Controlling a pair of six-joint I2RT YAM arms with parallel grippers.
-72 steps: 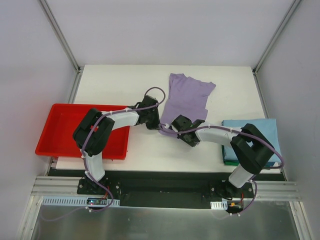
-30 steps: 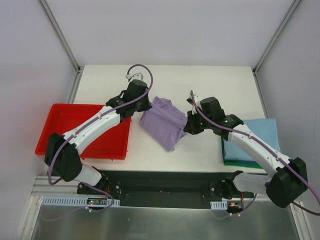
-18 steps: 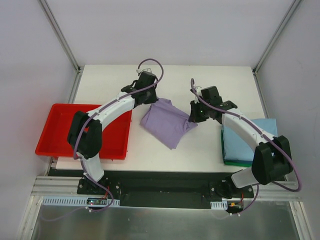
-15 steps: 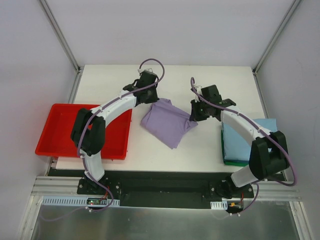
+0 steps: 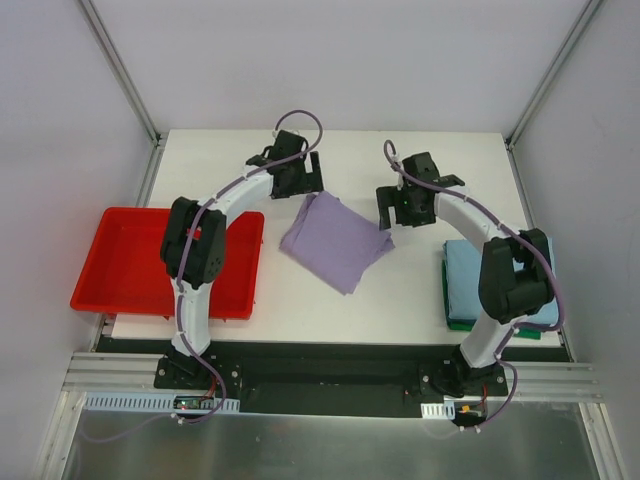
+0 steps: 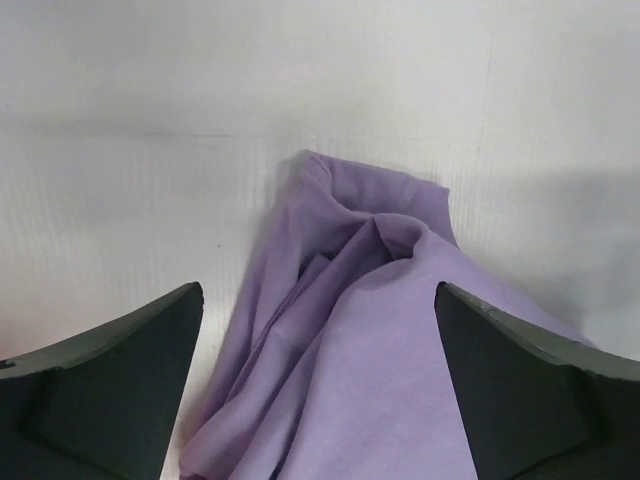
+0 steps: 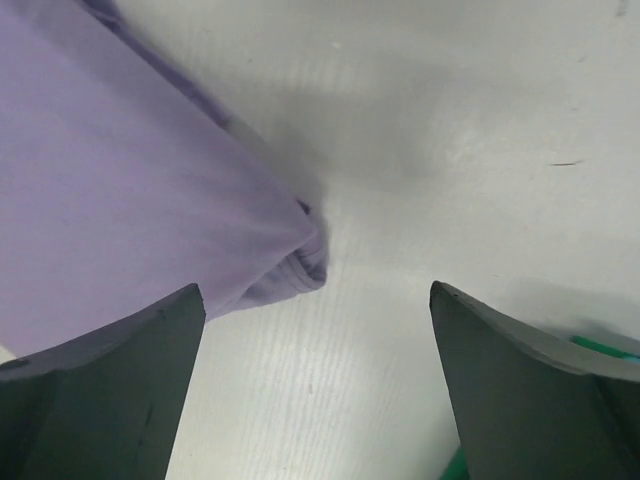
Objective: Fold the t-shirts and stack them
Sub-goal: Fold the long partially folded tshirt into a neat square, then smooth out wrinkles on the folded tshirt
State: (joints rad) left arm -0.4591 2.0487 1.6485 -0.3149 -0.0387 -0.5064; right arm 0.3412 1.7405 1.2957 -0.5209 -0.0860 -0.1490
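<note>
Top external: left hand [image 5: 309,177], right hand [image 5: 399,212] gape beside lavender t-shirt [image 5: 335,242].

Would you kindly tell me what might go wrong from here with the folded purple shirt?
1. The lavender shirt lies skewed, with a bunched corner by the open left gripper; lifting it could undo the fold.
2. The light blue shirt on the dark green shirt sits beneath the right arm, near the right edge of the table; a swing might drag it.
</note>
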